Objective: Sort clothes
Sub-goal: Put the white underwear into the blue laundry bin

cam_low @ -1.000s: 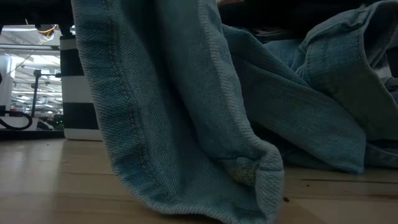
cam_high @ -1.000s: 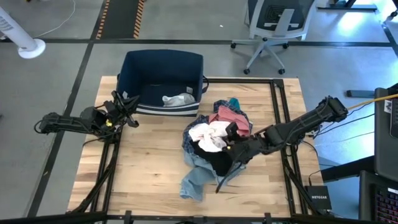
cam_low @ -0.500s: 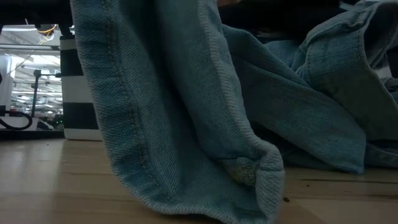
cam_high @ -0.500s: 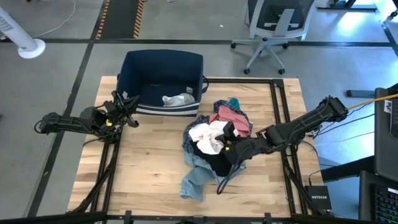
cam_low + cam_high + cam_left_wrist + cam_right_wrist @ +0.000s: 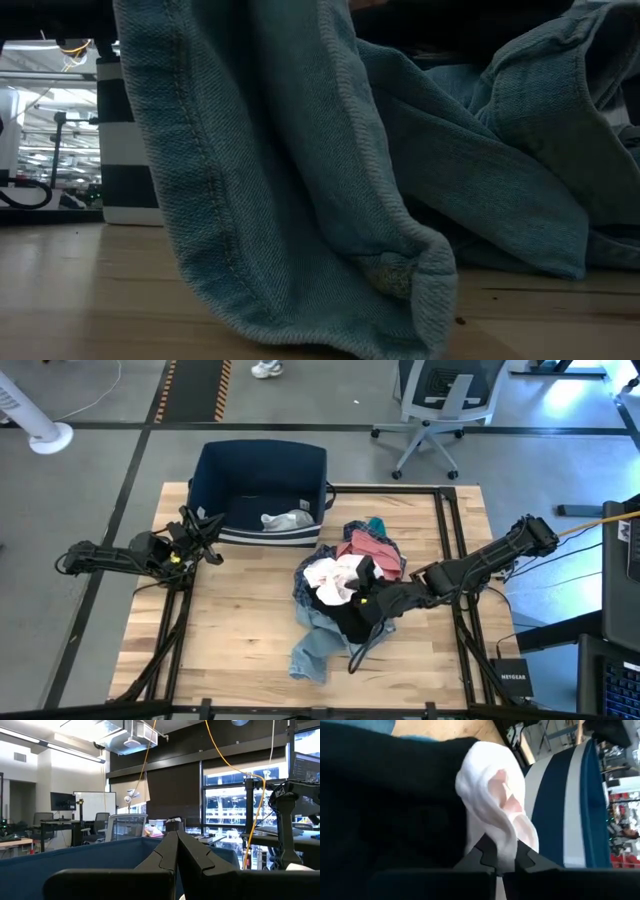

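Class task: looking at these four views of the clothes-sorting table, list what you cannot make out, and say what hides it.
- Low view: light-blue denim jeans fill the picture, hiding the rest of the pile and both arms.
- High view: right hand sits in the pile; its fingertips are hidden in the white shirt.
- Left wrist view: the dark navy fabric bin's wall hides its inside.

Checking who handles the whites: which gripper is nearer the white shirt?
Right. The right gripper is shut on the white shirt in the pile; the left gripper waits, shut, beside the bin.
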You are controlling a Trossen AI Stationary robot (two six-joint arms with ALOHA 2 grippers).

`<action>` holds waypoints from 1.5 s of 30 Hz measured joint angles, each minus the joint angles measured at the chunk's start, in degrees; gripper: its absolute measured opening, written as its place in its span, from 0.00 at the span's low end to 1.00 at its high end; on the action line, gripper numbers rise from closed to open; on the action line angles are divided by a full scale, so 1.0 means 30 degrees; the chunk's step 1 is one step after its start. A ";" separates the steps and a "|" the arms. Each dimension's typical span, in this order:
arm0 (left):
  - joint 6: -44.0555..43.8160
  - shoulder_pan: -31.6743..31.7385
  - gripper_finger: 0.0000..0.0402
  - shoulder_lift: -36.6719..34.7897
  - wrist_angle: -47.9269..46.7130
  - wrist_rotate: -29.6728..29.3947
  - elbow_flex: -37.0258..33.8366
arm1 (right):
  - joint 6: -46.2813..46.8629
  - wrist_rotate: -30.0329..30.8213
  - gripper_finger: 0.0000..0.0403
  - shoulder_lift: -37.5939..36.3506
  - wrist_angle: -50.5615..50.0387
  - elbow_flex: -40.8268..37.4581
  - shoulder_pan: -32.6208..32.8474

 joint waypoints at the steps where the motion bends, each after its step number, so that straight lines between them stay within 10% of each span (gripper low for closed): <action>1: 0.0000 0.0000 0.00 0.0000 0.0006 0.0007 0.0000 | -0.0195 0.0133 0.04 0.0000 0.0166 0.0000 0.0000; 20: 0.0000 -0.0001 0.00 0.0000 -0.0001 0.0006 0.0000 | -0.3523 0.1698 0.05 -0.0007 0.2589 0.2446 -0.1596; 45: 0.0000 0.0000 0.00 0.0000 0.0006 0.0007 0.0000 | -0.4975 -0.6218 0.04 -0.0015 0.6218 0.6591 -1.0182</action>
